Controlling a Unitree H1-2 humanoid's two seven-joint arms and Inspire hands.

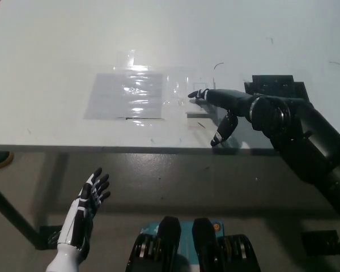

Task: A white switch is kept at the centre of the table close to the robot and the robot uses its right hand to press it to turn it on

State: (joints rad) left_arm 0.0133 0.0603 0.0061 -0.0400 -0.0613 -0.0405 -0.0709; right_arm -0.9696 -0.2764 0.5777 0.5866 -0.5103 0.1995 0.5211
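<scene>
Head view: right hand has fingers spread, holding nothing, with 1 fingertip at the white switch. Switch looks stiff, flat and fixed, so press its top face, don't grab. Left hand idles open below the table.

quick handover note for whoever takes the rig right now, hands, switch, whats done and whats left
Right hand: over the table's near edge, fingers spread, holding nothing, fingertips at the white switch.
Left hand: resting open below the table edge, lower left.
Switch: centre of the table, beside a taped clear plastic sheet.
Done: hand brought to the switch. Whether it is pressed or on cannot be told from this view.
Left: confirm the press, then lift the right hand away.
</scene>
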